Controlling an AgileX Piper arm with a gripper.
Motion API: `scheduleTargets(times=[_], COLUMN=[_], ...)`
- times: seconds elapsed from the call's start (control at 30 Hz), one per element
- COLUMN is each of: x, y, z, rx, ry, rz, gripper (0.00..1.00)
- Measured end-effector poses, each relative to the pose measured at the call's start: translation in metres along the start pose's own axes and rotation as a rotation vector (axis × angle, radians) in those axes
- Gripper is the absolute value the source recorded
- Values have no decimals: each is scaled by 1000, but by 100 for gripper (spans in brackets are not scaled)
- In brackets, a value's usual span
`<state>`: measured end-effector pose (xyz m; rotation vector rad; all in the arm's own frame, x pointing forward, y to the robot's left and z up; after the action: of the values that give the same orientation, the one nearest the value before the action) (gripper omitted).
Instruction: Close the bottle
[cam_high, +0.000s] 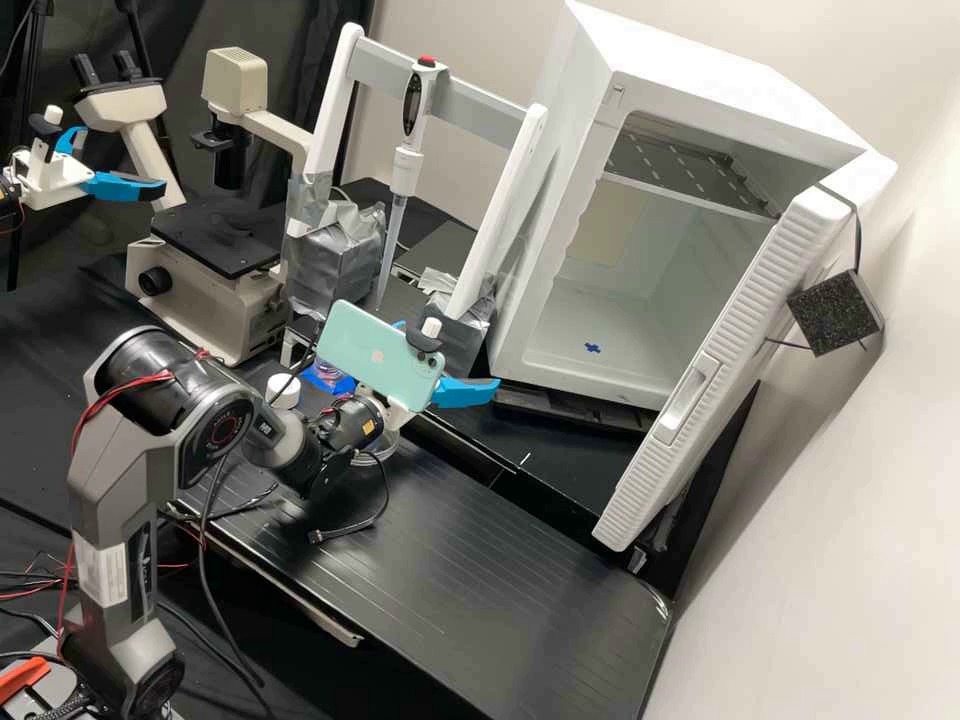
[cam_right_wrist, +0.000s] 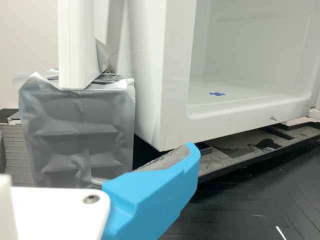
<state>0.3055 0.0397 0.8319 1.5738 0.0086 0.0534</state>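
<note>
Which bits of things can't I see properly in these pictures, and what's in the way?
- Top of the clear container: high view, behind the arm.
- Below the white round thing: high view, behind the arm too.
- Part of the blue patch: high view, behind the phone.
- Top of the white cabinet: wrist view, cut off by the edge.

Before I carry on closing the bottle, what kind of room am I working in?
Probably a laboratory: a microscope stands behind the bench, a pipette hangs upright at a white frame.
</note>
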Motion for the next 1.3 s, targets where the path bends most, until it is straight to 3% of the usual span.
scheduleTargets(times=[0.43,0.67,0.83,0.97,1.13,1.3], x=[-13,-64,-110,-141,-157,-155], y=[1,7,-6,-26,-47,-61], z=[1,-11,-25,-37,-55,-54], rx=[2,19,10,-38,-137,-170], ry=[2,155,276,375,516,513], rz=[0,63,18,-69,-163,-233], gripper=[100,100,100,100,100,100])
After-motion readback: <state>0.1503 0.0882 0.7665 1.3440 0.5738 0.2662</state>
